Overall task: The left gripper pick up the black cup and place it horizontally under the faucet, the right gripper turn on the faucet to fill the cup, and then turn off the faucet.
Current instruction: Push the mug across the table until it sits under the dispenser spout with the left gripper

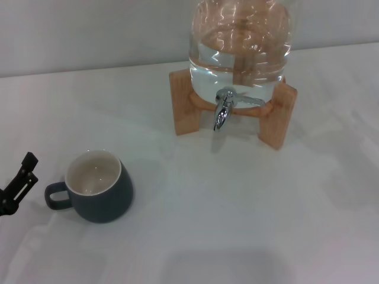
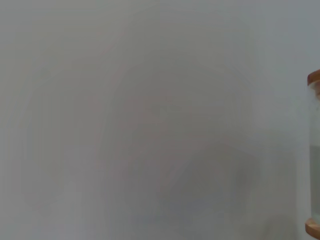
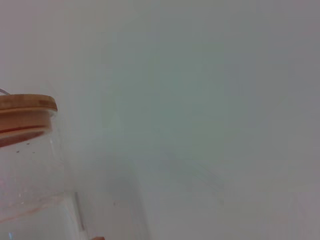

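The black cup stands upright on the white table at the lower left of the head view, its cream inside showing and its loop handle pointing left. The left gripper pokes in from the left edge, just left of the handle and apart from it; only part of the claw shows. The chrome faucet juts from the front of the clear glass jar, its thin lever lying off to the right. The right gripper is out of view.
The jar holds water and rests on a wooden stand at the back of the table. A sliver of the jar shows in the left wrist view. The jar's wooden lid appears in the right wrist view.
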Motion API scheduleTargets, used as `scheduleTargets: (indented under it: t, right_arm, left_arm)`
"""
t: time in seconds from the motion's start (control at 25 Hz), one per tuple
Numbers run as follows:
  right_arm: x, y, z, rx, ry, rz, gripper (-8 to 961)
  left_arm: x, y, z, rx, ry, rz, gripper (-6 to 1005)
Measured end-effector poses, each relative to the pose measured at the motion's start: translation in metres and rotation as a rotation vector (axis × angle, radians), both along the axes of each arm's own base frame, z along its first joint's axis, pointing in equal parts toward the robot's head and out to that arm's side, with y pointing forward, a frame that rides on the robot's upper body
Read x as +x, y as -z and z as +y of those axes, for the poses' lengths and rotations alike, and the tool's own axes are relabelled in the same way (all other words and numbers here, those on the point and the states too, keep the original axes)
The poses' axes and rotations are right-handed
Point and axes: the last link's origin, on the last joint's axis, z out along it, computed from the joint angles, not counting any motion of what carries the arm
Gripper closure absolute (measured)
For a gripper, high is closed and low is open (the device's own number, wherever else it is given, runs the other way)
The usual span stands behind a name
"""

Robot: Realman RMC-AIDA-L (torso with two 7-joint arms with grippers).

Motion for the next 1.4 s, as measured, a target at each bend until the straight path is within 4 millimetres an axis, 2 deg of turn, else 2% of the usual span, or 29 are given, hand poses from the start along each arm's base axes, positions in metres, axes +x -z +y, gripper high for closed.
scheduleTargets:
  t: [0.4,0.88,1.4]
  right_arm:
    - [0.002,0.000,-0.001,0.004,0.010,0.006,110]
    - [0.001,0.000,0.001,0.004,0.006,0.004,110]
    - [0.001,0.000,0.002,0.002,0.005,0.005,110]
  left_arm:
    - [0.002,0.000,-0.012,0.033,0.050,0.014,120]
    - [-0.013,-0.007,-0.039,0.119,-0.006,-0.060,124]
    - [-0.014,0.005,-0.035,0.063,-0.031,-0.051,128]
